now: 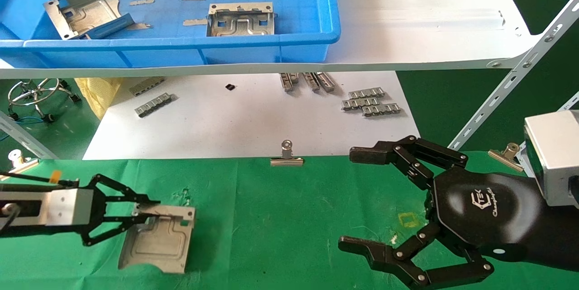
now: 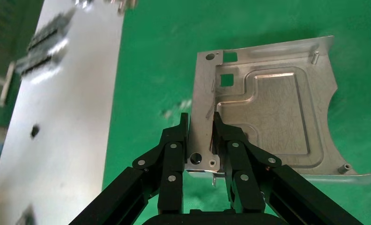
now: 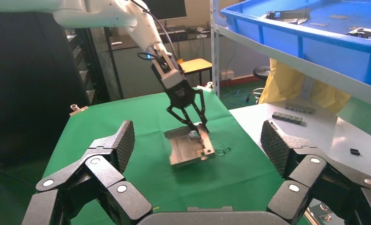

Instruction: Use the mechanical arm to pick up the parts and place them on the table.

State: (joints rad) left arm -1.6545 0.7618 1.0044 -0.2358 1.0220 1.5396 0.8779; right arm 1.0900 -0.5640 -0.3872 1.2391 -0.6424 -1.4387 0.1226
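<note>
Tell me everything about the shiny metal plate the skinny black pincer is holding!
The plate is silvery stamped sheet metal with bent-up edges, square cut-outs near one corner, small round holes and an embossed groove. It is held just above the green table, one side seeming slightly raised. The left pincer is shut on its edge. Nothing else touches it.

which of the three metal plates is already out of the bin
The plate just above the green table, its edge pinched by the left gripper. The other two lie in the blue bin.
</note>
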